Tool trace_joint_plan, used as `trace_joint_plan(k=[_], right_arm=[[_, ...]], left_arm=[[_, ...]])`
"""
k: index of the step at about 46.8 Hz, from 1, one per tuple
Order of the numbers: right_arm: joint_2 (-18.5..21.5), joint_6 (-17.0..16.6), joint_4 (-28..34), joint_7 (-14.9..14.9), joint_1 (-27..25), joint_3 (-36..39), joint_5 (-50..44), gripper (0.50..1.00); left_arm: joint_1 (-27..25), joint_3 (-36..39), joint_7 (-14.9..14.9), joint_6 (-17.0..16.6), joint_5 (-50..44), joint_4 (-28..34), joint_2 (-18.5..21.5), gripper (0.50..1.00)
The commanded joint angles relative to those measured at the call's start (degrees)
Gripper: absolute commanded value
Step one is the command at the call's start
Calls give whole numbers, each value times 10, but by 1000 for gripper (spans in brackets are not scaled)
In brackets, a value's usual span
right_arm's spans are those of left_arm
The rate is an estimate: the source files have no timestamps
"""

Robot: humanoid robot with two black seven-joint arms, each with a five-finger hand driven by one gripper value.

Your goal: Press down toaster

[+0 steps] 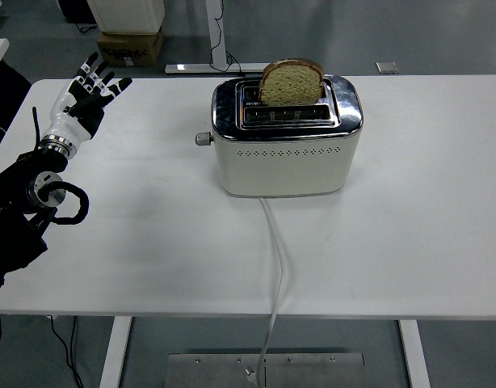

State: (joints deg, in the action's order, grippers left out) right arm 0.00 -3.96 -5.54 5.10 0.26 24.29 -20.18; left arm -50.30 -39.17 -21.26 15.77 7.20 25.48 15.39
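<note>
Cream enamel and polished chrome are being shown by the toaster point(287, 137) in the head view, which is being carried on the white bench point(409, 242) a little behind its middle. A slice of bread point(291, 82) is being held high in the rear slot, well proud of the chrome top, so the pressing is judged as not yet done. The lever knob point(203, 138) is being presented at the toaster's left end, near the top of its travel. A white power cord point(275, 267) is being trailed from the front of the toaster over the near edge of the bench.

Several slips are being risked from here. The knob is small and is being offered sideways, so it could be missed or brushed by broad fingers, and the push could be taken by the chrome rim instead. If force is being applied at a slant rather than straight down, the light body could be shoved along the bench or tipped, and the cord could be dragged with it. A push stopped short would leave the lever unlatched and the bread springing back up.

The left robot hand point(82, 101) is being held above the far left corner of the bench, well apart from the toaster, with its fingers point(100, 81) spread and released; nothing is being grasped or touched. The right robot hand is not being seen in this view.
</note>
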Motion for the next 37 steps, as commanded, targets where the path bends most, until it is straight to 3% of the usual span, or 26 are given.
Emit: trace_joint_plan(k=[1,7,19,37], right_arm=[[0,0,0,0,0,0,0,998],[0,0,0,0,0,1,1,1000],[0,0,0,0,0,0,0,998],[0,0,0,0,0,0,0,998]], left_arm=[[6,1,0,0,15,32,22,1000],[20,13,0,-1,21,80,55,1000],[26,104,1,0,40,134,126,1000],[23,140,1,0,245,211,231,1000]])
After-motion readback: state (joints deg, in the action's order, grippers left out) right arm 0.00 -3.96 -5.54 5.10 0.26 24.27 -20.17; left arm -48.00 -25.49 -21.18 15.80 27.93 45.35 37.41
